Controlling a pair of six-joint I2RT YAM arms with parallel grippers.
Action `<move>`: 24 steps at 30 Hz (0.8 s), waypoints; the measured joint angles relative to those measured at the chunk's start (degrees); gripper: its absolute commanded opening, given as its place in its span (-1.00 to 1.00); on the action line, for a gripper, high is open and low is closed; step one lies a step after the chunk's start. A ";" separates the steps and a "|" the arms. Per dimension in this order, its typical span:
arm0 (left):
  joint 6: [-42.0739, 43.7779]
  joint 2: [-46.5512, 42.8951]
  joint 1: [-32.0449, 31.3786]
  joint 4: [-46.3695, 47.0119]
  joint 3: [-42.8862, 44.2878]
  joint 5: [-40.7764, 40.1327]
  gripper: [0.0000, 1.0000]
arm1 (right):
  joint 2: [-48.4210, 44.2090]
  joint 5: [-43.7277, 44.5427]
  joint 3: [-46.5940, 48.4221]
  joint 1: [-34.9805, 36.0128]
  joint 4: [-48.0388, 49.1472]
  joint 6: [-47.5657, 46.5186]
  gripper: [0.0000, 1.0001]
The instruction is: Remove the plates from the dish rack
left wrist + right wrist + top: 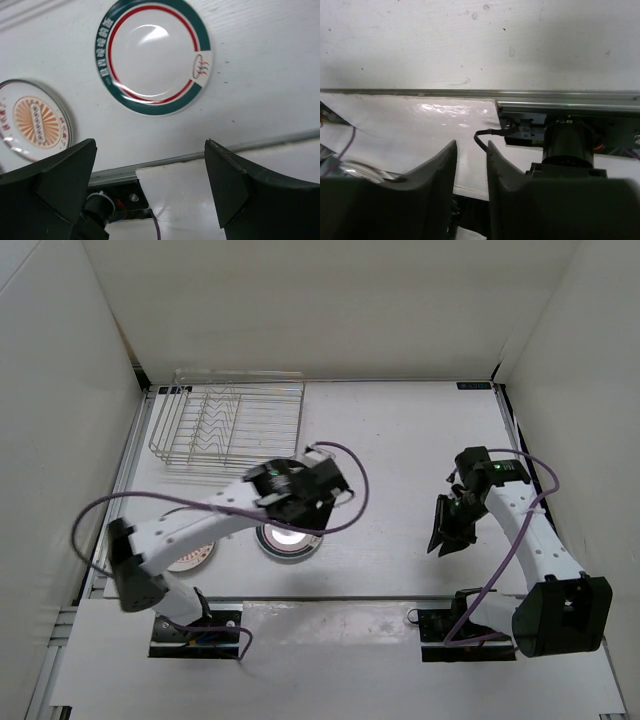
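One plate (152, 55) beneath left jaws

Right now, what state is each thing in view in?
Silver wire dish rack: standing on the white table, no plates in it.
White plate with green-and-red ringed rim: flat on the table, face up.
White plate with orange sunburst centre: flat, face up, apart from the other.
Left gripper: open, empty.
Right gripper: narrow gap, empty.
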 measured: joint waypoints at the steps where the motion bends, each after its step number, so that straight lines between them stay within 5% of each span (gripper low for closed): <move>1: 1.79 -3.50 0.96 0.26 -0.28 1.46 1.00 | -0.31 -0.09 0.00 -0.02 0.02 0.02 -0.84; 2: 3.58 -7.85 2.29 0.81 -1.20 3.37 1.00 | -0.70 -0.22 0.02 -0.02 0.02 0.17 -1.00; 8: 13.25 -33.51 8.55 5.07 -12.55 8.39 1.00 | -4.92 -0.39 2.69 -0.07 0.52 0.90 -1.00; 13: 17.07 -53.48 8.66 9.05 -26.08 7.06 1.00 | -12.37 -1.60 4.42 -0.07 4.85 3.04 -0.36; 14: 17.25 -56.92 8.66 9.07 -27.91 6.36 1.00 | -13.75 -1.97 4.42 -0.07 5.64 3.69 0.02; 18: 16.52 -65.48 8.66 8.52 -32.74 3.87 1.00 | -14.69 -3.19 4.37 -0.07 6.93 5.25 0.54; 21: 14.47 -66.73 8.68 4.94 -32.74 1.25 1.00 | -12.50 -4.61 4.26 -0.07 6.91 5.42 0.81; 24: 13.29 -66.73 8.70 2.43 -32.63 -0.11 1.00 | -10.29 -6.14 2.86 -0.07 7.93 5.79 0.81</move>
